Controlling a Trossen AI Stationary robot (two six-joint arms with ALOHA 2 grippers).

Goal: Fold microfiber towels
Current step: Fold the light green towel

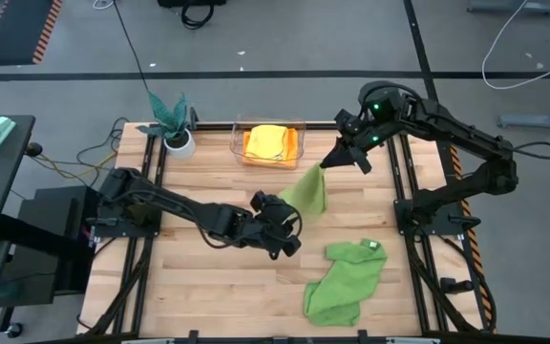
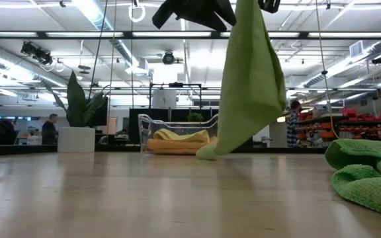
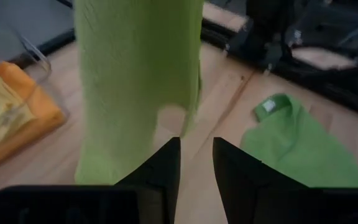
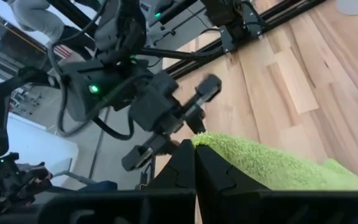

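A lime green microfiber towel (image 1: pixel 308 191) hangs from my right gripper (image 1: pixel 329 164), which is shut on its top corner above the table's middle. The towel drapes down as a narrow sheet (image 2: pixel 250 79); its lower end (image 2: pixel 207 152) touches the table. My left gripper (image 3: pixel 196 152) is open on the towel's near left side (image 1: pixel 289 229), pointing at its lower part (image 3: pixel 135 93) with nothing between its fingers. A larger mid-green towel (image 1: pixel 345 279) with a white tag (image 1: pixel 371 246) lies crumpled on the table at the near right. My right gripper pinches the lime towel's top corner (image 4: pixel 211 142) between its two fingers, which slant downward from the table's far right. The cloth bunches at the fingertips and the rest hangs below them.
A clear bin (image 1: pixel 299 134) at the far middle holds a yellow towel (image 1: pixel 267 139) on an orange one (image 3: pixel 39 106). A teal-leaved plant in a white pot (image 1: pixel 175 129) stands at the far left. Bare wood (image 1: pixel 199 287) lies at the near left.
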